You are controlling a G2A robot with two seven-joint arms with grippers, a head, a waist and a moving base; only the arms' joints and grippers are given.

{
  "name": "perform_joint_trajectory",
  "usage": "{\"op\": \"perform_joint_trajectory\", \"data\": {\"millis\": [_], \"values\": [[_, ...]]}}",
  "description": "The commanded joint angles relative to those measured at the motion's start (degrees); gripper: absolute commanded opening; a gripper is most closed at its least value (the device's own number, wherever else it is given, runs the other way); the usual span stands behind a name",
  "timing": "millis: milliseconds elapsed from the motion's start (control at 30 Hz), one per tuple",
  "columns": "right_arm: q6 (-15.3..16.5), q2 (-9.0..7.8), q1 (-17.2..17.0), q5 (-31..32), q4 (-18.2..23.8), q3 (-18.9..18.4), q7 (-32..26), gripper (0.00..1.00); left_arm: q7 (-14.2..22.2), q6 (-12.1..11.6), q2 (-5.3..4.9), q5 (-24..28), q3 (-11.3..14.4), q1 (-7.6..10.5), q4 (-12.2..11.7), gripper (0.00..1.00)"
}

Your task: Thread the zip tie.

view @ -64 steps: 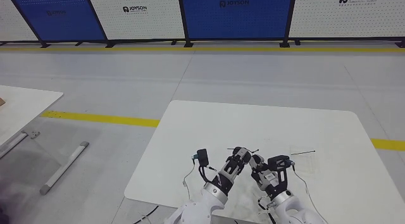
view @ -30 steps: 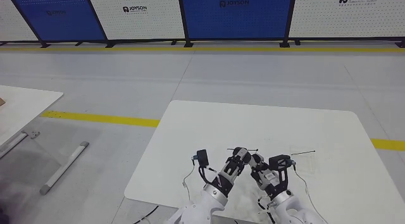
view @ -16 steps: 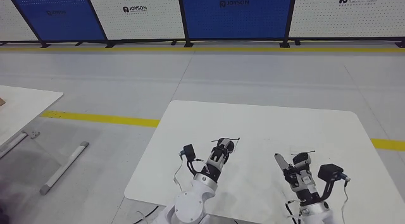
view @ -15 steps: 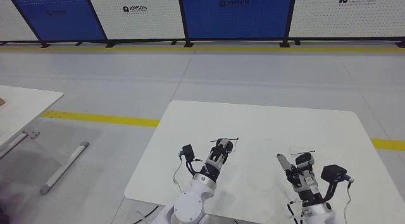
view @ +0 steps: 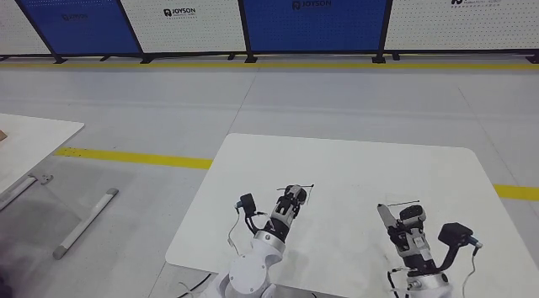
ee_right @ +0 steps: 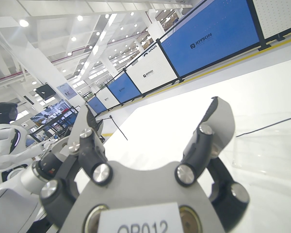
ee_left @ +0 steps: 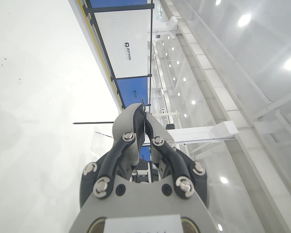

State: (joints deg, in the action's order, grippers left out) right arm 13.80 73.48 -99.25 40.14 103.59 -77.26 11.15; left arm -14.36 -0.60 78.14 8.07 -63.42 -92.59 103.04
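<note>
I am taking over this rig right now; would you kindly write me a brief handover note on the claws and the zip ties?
Left claw: shut on a black zip tie, held just off the white table, its tail sticking out sideways.
Right claw: open, empty, well apart from the left one.
A second zip tie lies flat on the table ahead of the right claw.
Done: one tie is in hand.
Left: no threading, it seems; a further tie already hangs from the head end of the held one.

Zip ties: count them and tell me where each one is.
3. One zip tie is clamped in the left gripper; another hangs from its head end; a third zip tie lies on the table beyond the open right gripper.
</note>
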Motion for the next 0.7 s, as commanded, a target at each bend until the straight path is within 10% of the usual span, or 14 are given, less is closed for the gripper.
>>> {"op": "perform_joint_trajectory", "data": {"millis": [0, 133, 267, 667], "values": [[0.58, 0.12, 0.01, -11.05, 0.01, -2.06, -0.01, 1.00, -3.16, -0.89, 0.20, -1.32, 0.43, 0.12, -0.31, 0.00], [2.50, -0.06, -0.93, -21.88, 0.08, -7.17, -1.11, 1.00, -6.08, -1.83, 0.41, -3.78, 0.91, 0.26, -0.83, 0.00], [-3.32, 0.02, -0.73, -26.69, -0.63, -10.36, -0.79, 1.00, -10.65, -2.06, 0.61, -9.12, 1.51, 0.45, -2.66, 0.00], [-5.72, 0.08, -0.42, -27.49, -0.68, -10.59, -1.19, 1.00, -11.11, -2.04, 0.72, -9.61, 2.00, 0.55, -3.23, 0.00]]}}
